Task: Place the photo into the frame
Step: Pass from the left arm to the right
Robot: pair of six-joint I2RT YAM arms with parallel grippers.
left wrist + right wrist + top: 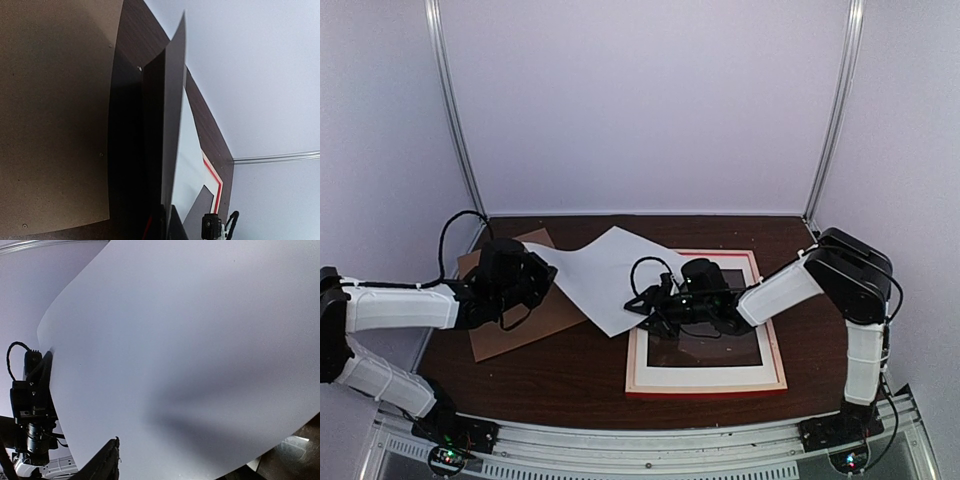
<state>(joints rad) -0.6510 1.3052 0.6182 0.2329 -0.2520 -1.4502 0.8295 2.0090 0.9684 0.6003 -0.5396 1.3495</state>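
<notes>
On my top monitor, the left gripper (535,272) is clamped shut on the left corner of the photo (610,270), holding it off the table (570,375) with its blank white back turned upward. The sheet sags in a shallow curve toward the right, and its far corner hangs over the upper left part of the frame (705,393). The frame lies flat on the right half of the table, red edge toward me, with a white mat (705,375) and a dark window inside it. The right gripper (642,302) reaches in low over the frame to the sheet's lower right edge with its jaws spread apart. I cannot tell whether either finger touches the paper. My right wrist feed is almost filled by the photo's white back (200,350), with one dark fingertip (107,460) showing below it. A brown backing board (510,325) lies flat under the left gripper.
</notes>
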